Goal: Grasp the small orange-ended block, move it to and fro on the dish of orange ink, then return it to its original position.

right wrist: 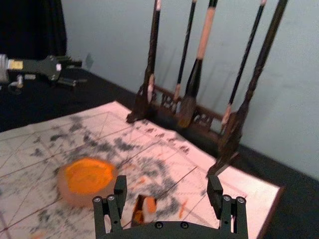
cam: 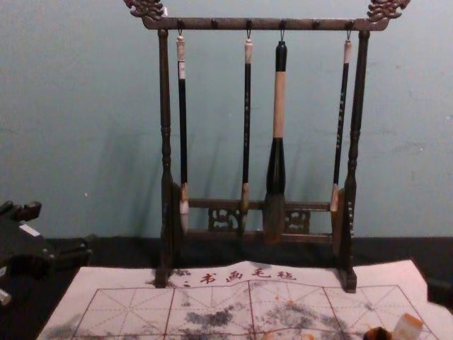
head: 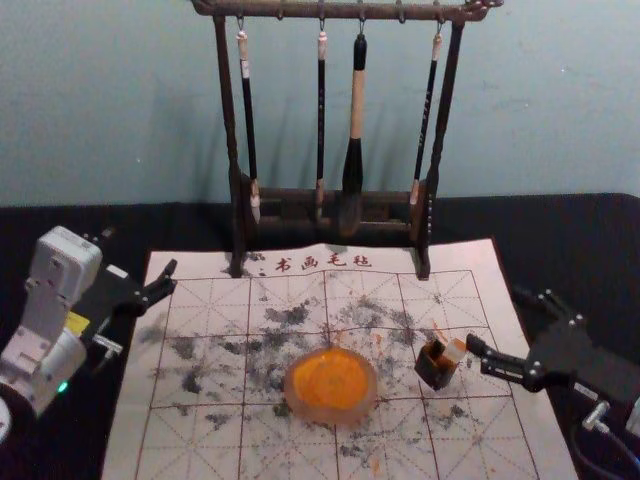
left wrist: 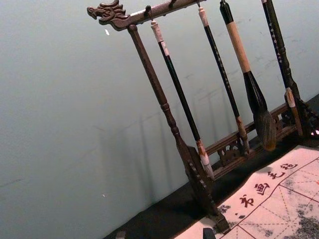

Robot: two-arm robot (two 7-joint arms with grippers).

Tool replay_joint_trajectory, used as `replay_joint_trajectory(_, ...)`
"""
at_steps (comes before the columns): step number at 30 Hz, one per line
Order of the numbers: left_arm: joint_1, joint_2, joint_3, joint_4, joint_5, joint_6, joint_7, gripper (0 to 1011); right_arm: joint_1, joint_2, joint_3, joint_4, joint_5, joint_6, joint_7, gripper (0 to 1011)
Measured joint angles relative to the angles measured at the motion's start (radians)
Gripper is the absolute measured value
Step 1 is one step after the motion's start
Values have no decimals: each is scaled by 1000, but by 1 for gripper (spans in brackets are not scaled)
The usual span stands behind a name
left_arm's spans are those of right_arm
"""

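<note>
Dish (head: pixel 331 416) on mat (head: pixel 205 440), block (head: pixel 455 350) in holder (head: pixel 437 372) to right, brush rack (head: pixel 350 12) behind

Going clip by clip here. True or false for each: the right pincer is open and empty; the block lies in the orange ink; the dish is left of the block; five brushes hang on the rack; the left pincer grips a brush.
1. The right pincer is open and empty. True.
2. The block lies in the orange ink. False: it is at the small dark holder, apart from the dish.
3. The dish is left of the block. True.
4. Five brushes hang on the rack. False: four do.
5. The left pincer grips a brush. False: it is open and empty, left of the mat.
</note>
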Motion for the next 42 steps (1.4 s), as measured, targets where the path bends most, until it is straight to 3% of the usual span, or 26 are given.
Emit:
replay_joint_trajectory(9, 0, 0, 0, 0, 0, 0, 0, 1001, 31, -16, -21, 37, 3, 88, 63, 1002)
replay_joint_trajectory(20, 0, 0, 0, 0, 0, 0, 0, 1001, 74, -47, -36, 86, -28, 134, 113, 1000)
replay_joint_trajectory(42, 0, 0, 0, 0, 0, 0, 0, 1001, 106, -99, -25, 146, -80, 156, 155, 1000)
